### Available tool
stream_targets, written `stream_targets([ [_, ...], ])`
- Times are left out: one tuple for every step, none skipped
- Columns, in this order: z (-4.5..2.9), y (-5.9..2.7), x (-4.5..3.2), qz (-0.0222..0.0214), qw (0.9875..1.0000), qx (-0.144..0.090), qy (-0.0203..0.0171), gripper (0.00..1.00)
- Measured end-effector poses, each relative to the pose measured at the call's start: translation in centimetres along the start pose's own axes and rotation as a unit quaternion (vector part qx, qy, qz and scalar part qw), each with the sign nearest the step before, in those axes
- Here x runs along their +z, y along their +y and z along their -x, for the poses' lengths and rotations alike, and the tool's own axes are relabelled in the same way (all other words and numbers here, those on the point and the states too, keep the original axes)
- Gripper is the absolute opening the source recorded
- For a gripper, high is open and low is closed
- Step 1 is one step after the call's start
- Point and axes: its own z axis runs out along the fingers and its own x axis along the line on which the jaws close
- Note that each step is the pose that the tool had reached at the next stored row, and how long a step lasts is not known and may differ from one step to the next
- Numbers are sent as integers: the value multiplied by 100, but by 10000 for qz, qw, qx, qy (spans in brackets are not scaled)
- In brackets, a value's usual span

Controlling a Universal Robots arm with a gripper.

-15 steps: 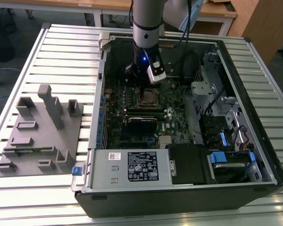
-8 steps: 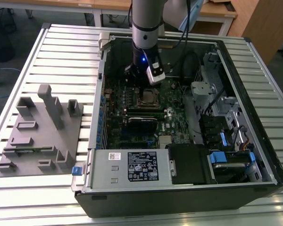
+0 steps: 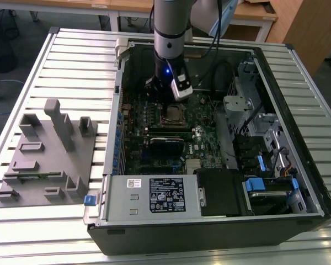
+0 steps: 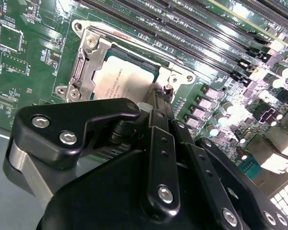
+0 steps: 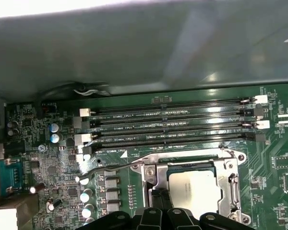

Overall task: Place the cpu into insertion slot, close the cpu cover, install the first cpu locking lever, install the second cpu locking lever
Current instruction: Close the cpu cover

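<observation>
Robot arm reached into an open computer case (image 3: 298,83) standing on a slatted bench (image 3: 77,61).
Inside the case, the cpu (image 4: 117,79) lay flat in its socket on the green board, and the cpu cover (image 4: 89,57) lay down around it like a frame. The hand (image 5: 158,195) hovered at the socket's edge with its fingers drawn together. A silver power box (image 3: 154,196) also sat in the case, well apart from the socket.
</observation>
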Motion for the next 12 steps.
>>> stream_targets([
  [-3, -1, 3, 0, 10000, -1, 0, 10],
  [-4, 0, 7, 0, 10000, -2, 0, 10],
  [-5, 0, 12, 1, 10000, -3, 0, 10],
  [-6, 0, 16, 1, 10000, -4, 0, 10],
  [-7, -1, 18, 0, 10000, -4, 0, 10],
  [-7, -1, 18, 0, 10000, -4, 0, 10],
  [-7, -1, 18, -1, 10000, -3, 0, 10],
  [-8, -1, 18, -1, 10000, -3, 0, 10],
  [-7, -1, 19, 0, 10000, -3, 0, 10],
  [-7, -1, 19, 0, 10000, -3, 0, 10],
  [-7, -1, 19, 0, 10000, -3, 0, 10],
  [-7, -1, 19, 0, 10000, -3, 0, 10],
])
